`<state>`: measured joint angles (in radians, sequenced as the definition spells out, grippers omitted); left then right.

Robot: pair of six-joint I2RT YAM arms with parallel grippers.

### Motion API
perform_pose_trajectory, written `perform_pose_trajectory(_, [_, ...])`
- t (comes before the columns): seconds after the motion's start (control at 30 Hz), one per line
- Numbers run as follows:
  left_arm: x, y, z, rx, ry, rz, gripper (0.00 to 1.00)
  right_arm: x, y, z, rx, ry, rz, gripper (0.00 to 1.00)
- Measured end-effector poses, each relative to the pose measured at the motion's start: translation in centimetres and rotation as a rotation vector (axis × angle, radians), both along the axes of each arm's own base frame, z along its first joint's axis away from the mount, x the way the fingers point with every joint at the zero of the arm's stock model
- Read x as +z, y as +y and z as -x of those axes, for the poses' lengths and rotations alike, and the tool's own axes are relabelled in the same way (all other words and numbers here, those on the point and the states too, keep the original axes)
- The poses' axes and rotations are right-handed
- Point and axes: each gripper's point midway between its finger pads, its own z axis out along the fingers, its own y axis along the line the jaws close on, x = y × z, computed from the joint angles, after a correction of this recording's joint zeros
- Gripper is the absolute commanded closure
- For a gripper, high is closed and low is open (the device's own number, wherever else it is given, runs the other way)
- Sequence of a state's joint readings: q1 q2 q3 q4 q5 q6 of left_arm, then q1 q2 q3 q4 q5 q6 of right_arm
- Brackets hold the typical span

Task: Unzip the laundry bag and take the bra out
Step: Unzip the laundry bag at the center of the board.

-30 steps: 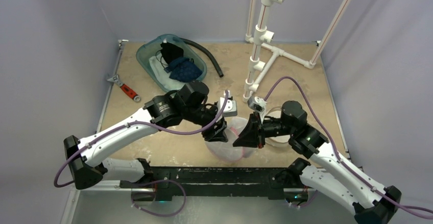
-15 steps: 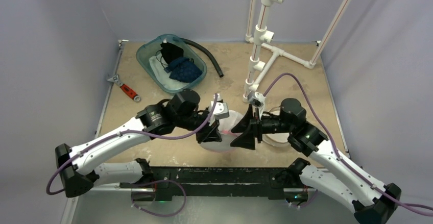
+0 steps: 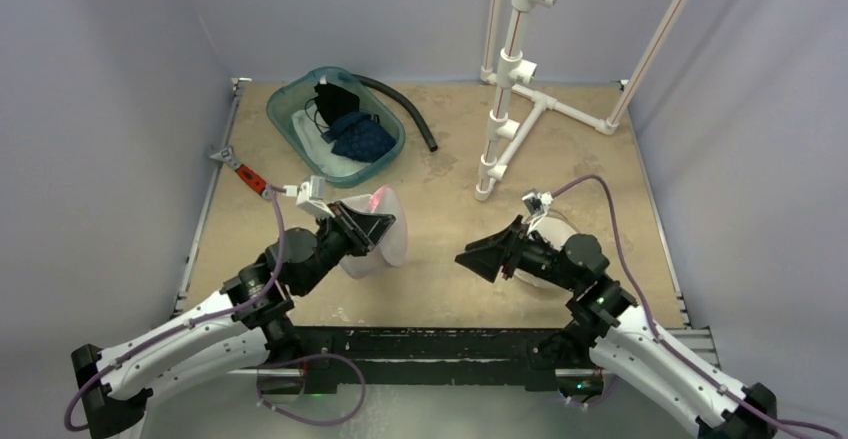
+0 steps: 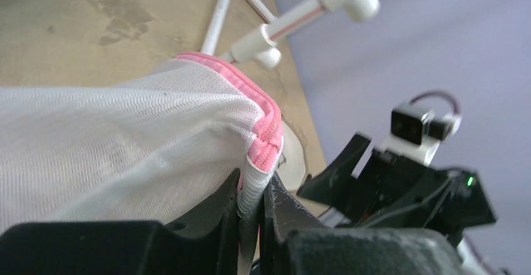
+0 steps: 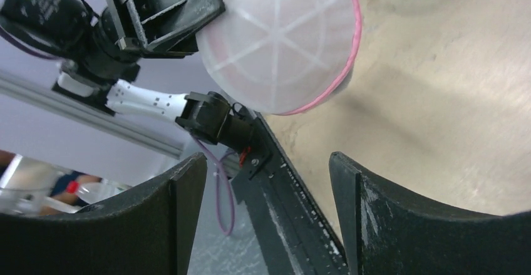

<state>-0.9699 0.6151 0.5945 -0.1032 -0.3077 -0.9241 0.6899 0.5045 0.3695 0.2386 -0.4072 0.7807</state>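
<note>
The laundry bag (image 3: pixel 388 241) is white mesh with pink zipper trim (image 4: pixel 265 130). It hangs above the left middle of the table. My left gripper (image 3: pixel 362 225) is shut on its rim seam, and the left wrist view shows the fabric (image 4: pixel 125 143) pinched between the jaws of that gripper (image 4: pixel 250 195). My right gripper (image 3: pixel 478 259) stands open and empty to the right, well apart from the bag. In the right wrist view its open gripper (image 5: pixel 266 162) faces the bag's round end (image 5: pixel 275 37). The bra is hidden.
A pale round object (image 3: pixel 548 244) lies on the table under my right arm. At the back left are a teal basin (image 3: pixel 300 119) of dark cloth, a black hose (image 3: pixel 405 109) and a red wrench (image 3: pixel 250 175). A white pipe stand (image 3: pixel 510 79) rises at the back right.
My right gripper opened, let go of the bag and moved a little toward the back. My left gripper closed on the bag's rim and carried it left, away from the centre.
</note>
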Motion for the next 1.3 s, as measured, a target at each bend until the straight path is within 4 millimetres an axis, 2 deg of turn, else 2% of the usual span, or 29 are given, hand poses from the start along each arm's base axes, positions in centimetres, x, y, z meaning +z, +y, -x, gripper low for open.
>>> perform_pose_trajectory(0.2, [-4.7,1.4,-2.4,0.241,0.192,0.233,1.00,-5.5,0.4,-0.3,-0.043,0.244,-0.111,0.29])
perform_pose_trajectory(0.27, [-5.7,1.3,-2.8,0.277,0.227,0.300,1.00,-6.2,0.5,-0.5,-0.062,0.302,-0.137,0.29])
perform_pose_trajectory(0.37, [-6.7,0.3,-2.6,0.300,0.253,0.379,1.00,-6.1,0.9,-1.0,-0.072,0.354,-0.179,0.30])
perform_pose_trajectory(0.5, [-6.4,-1.9,-1.8,0.279,0.246,0.437,1.00,-5.8,1.3,-1.3,-0.076,0.397,-0.216,0.30])
perform_pose_trajectory(0.6, [-6.0,-2.3,-1.3,0.274,0.234,0.498,1.00,-5.6,1.2,-1.7,-0.102,0.417,-0.237,0.29])
perform_pose_trajectory(0.73, [-7.3,-0.7,-0.5,0.311,0.245,0.547,1.00,-5.7,1.1,-2.1,-0.139,0.448,-0.249,0.27])
perform_pose_trajectory(0.83, [-6.7,0.4,-0.3,0.336,0.244,0.591,1.00,-6.9,1.5,-2.1,-0.153,0.501,-0.222,0.28])
perform_pose_trajectory(0.93, [-6.0,1.2,-0.3,0.357,0.239,0.623,1.00,-9.1,2.9,-1.3,-0.142,0.581,-0.154,0.31])
perform_pose_trajectory(1.07, [-6.2,2.0,-0.4,0.384,0.238,0.621,1.00,-11.2,4.9,-0.1,-0.116,0.658,-0.081,0.35])
perform_pose_trajectory(1.13, [-6.4,2.2,-0.4,0.389,0.240,0.612,1.00,-11.3,5.5,0.2,-0.113,0.666,-0.083,0.35])
perform_pose_trajectory(1.3, [-6.5,2.6,-0.1,0.393,0.247,0.612,1.00,-9.4,6.2,-0.3,-0.124,0.634,-0.160,0.34])
